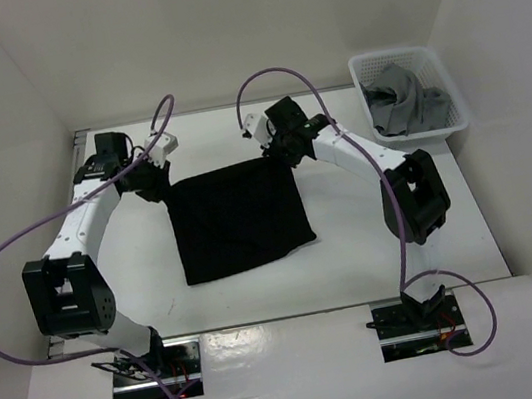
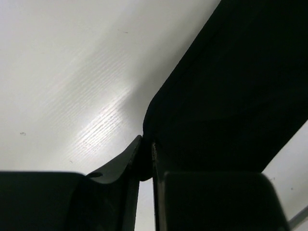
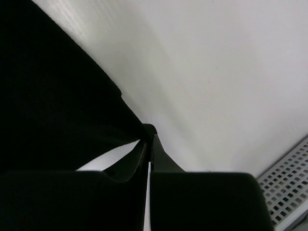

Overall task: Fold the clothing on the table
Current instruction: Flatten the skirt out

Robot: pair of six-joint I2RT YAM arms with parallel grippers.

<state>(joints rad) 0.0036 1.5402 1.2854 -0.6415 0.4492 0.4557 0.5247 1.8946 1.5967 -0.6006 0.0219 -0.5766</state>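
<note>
Top external view shows me the clothing (image 1: 239, 219) at mid-frame, its upper edge held up off the table (image 1: 374, 243), the left gripper (image 1: 155, 184) pinching its upper-left corner between nearly closed fingers and the right gripper (image 1: 274, 151) clamped tight on its upper-right corner.

Bright, even light falls from above. The white table (image 1: 358, 266) shows only faint, soft shadows around the clothing (image 1: 239, 219), which reads flat black without detail. Beside the clothing, a glare streak crosses the left wrist view. The left gripper (image 2: 147, 147) and right gripper (image 3: 148, 137) are blurred silhouettes.
</note>
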